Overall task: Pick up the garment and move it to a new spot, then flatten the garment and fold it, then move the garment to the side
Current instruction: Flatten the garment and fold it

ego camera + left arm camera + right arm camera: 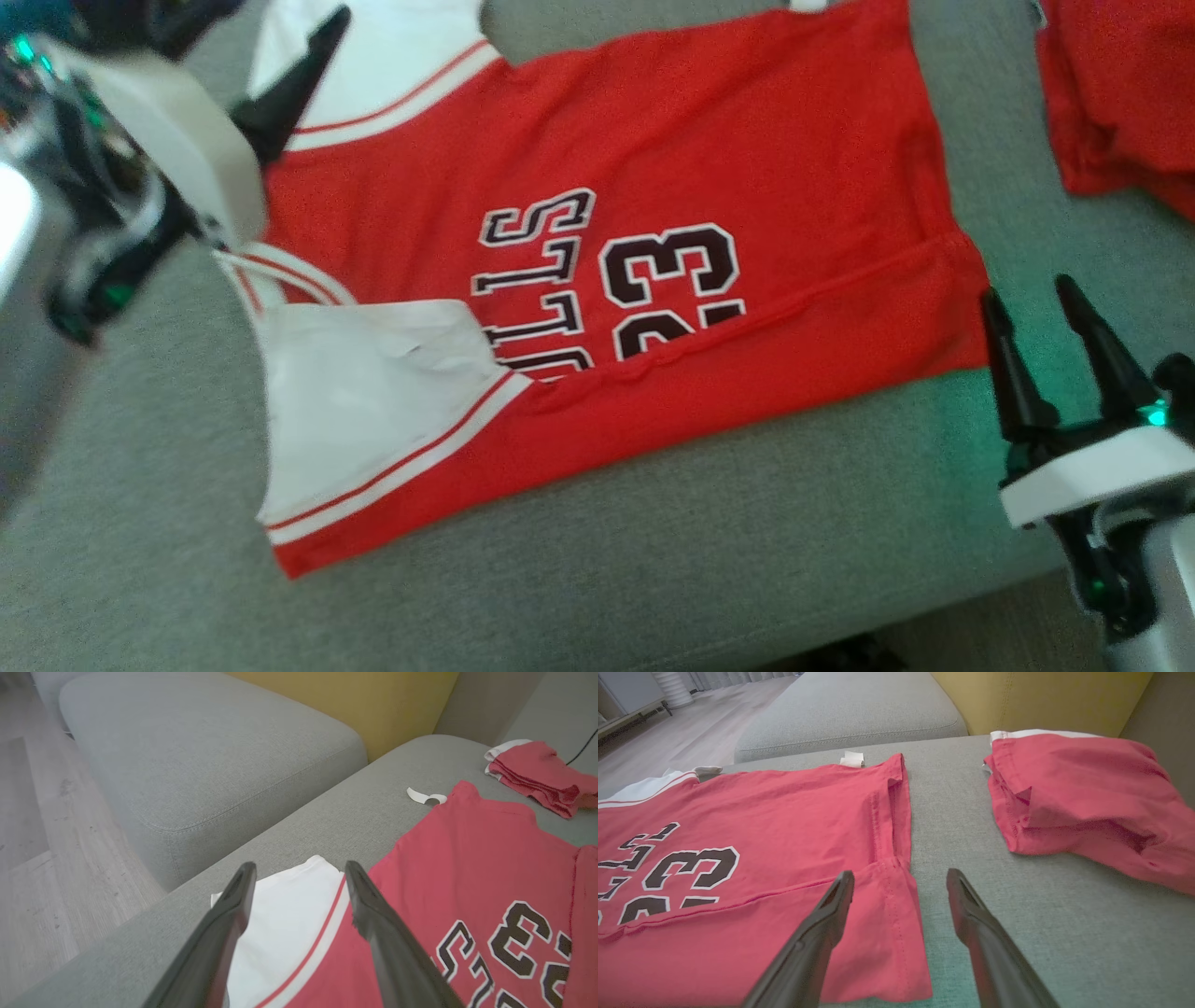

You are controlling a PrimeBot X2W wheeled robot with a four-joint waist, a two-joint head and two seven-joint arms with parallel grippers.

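The garment (747,140) is a red jersey with white sleeves and dark "23" lettering, lying flat on a grey sofa seat (700,523). Its near long edge is folded over onto the print. My left gripper (271,65) hovers open above the far white sleeve (289,914), nothing between its fingers (300,868). My right gripper (1027,291) stands open just off the jersey's hem corner (896,933). In the right wrist view its left finger (817,933) overlaps the folded hem and its right finger is over bare cushion. Neither gripper holds cloth.
A second, folded red garment (1120,93) lies further right on the seat (1087,788). A small white label (425,797) pokes out at the jersey's far hem. Another grey cushion (210,756), a yellow backrest (1041,695) and wooden floor (32,826) lie beyond.
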